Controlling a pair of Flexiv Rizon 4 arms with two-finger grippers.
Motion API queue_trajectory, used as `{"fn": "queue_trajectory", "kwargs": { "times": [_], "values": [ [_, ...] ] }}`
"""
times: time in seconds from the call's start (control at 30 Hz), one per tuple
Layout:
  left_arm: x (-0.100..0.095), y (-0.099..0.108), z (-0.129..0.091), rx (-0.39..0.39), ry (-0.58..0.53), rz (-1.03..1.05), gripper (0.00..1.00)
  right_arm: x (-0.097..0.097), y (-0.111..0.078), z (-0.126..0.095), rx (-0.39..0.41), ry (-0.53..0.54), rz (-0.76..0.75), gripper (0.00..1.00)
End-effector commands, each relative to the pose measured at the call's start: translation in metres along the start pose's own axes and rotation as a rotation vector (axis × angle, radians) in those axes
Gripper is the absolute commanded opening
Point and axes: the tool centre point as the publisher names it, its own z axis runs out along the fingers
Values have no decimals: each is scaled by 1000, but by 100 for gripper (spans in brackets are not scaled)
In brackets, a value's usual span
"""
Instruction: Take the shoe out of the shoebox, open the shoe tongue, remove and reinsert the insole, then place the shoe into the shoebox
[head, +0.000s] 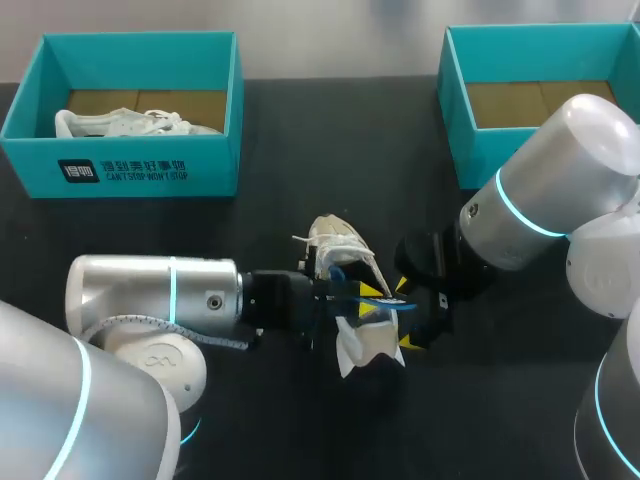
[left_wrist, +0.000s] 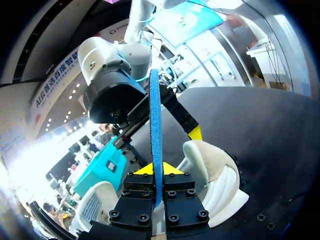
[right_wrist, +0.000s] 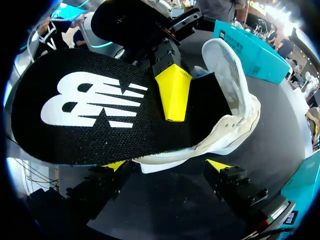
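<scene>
Now | left fingers (left_wrist: 142, 170) pinched on insole (left_wrist: 155, 125) | right fingers (right_wrist: 218, 165) wide apart near shoe (right_wrist: 235, 95)

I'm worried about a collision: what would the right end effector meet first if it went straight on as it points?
Probably the white shoe, just ahead of its open fingers, under the black insole; depth is unclear.

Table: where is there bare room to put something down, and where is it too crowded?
Bare table lies between the left shoebox and the right shoebox, and again on the robot's side of the shoe. The middle is crowded: the left pincer grips the insole there, and the right pincer sits open at the shoe.
</scene>
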Motion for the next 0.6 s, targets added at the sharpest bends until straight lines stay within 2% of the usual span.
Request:
{"fn": "queue_trajectory", "kwargs": {
  "times": [0.03, 0.2, 0.33, 0.43, 0.6],
  "values": [
    [4, -2, -1, 68, -119, -8, 0, 1, 0, 0, 1, -2, 0, 100],
    [7, -6, 3, 127, -130, -74, 0, 1, 0, 0, 1, -2, 0, 100],
    [5, -7, 4, 125, -120, -63, 0, 1, 0, 0, 1, -2, 0, 100],
    [3, -2, 3, 105, -122, -57, 0, 1, 0, 0, 1, -2, 0, 100],
    [1, 13, 2, 25, -100, -6, 0, 1, 0, 0, 1, -2, 0, 100]
  ]
}}
